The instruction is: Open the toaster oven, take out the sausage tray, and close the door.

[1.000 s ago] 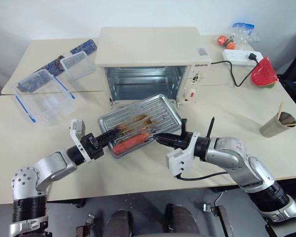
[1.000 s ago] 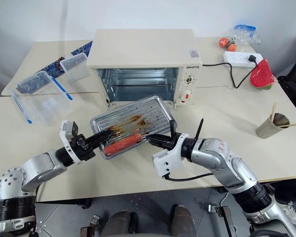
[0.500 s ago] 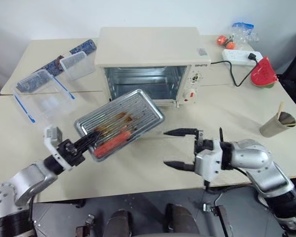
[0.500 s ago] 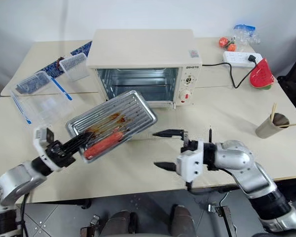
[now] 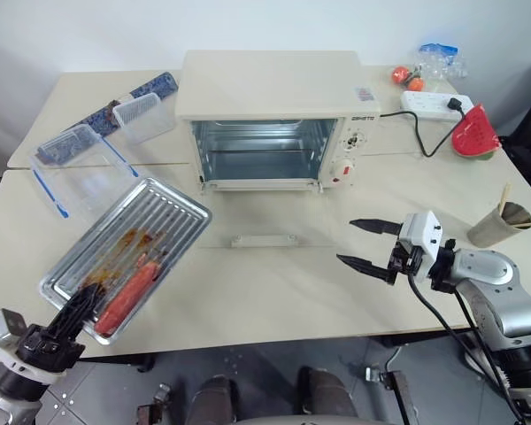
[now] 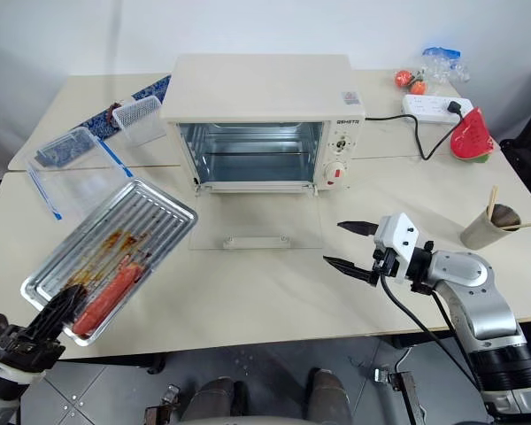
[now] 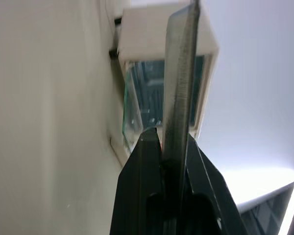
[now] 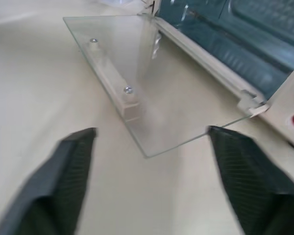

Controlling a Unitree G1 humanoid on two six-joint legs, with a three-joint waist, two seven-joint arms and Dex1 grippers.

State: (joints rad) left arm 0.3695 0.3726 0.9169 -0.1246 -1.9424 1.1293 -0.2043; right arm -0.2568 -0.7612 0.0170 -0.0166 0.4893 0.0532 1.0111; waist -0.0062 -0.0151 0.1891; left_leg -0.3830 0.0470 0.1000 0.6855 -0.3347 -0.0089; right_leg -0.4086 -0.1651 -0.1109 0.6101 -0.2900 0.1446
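On the table (image 5: 274, 292), as seen from the head cameras, the toaster oven (image 5: 270, 119) is found at the back centre, its shiny interior exposed. The door (image 5: 261, 232) is folded down flat onto the tabletop in front of it, its cream bar handle toward the near edge. The sausage tray (image 5: 128, 254) is held at the left, tilted, its near corner clamped by the left gripper (image 5: 73, 312); one red sausage (image 5: 128, 295) lies at its lower end among brown stains. The right gripper (image 5: 365, 242) hovers above the table to the right of the door, fingers spread and nothing between them. Clear plastic containers (image 5: 80, 164) are seen at the back left, a power strip (image 5: 434, 104) and a watermelon-slice toy (image 5: 475, 131) at the back right, and a paper cup (image 5: 499, 225) at the right edge.

From the left wrist, the tray's edge is seen pinched tight between the black fingers (image 7: 142, 166), with the oven beyond.

From the right wrist, the parted fingers (image 8: 63, 171) frame the lowered glass door and its handle, without touching either.
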